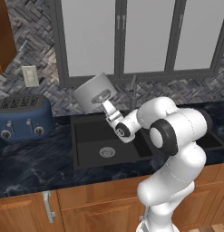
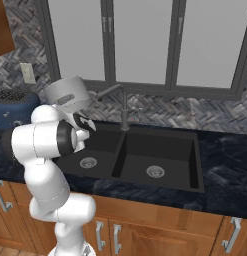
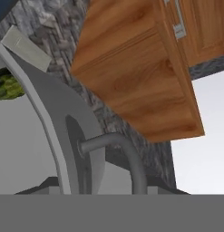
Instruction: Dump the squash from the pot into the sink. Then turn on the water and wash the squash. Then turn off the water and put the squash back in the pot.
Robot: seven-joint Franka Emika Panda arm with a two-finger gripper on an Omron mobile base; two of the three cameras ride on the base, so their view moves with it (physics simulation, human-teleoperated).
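Gripping pot [image 1: 94, 93] by loop handle [image 3: 115, 149], gripper [image 1: 105, 100] holds it lifted and tilted above sink [image 1: 86, 136], over its left basin, below window [image 1: 145, 36]. Squash [image 3: 5, 86] lies inside pot, green against pale wall. Faucet [image 2: 124, 107] upright behind sink; toaster [image 1: 22, 118] left of sink.

Faucet [image 2: 124, 107] beside tilted pot [image 2: 69, 95]
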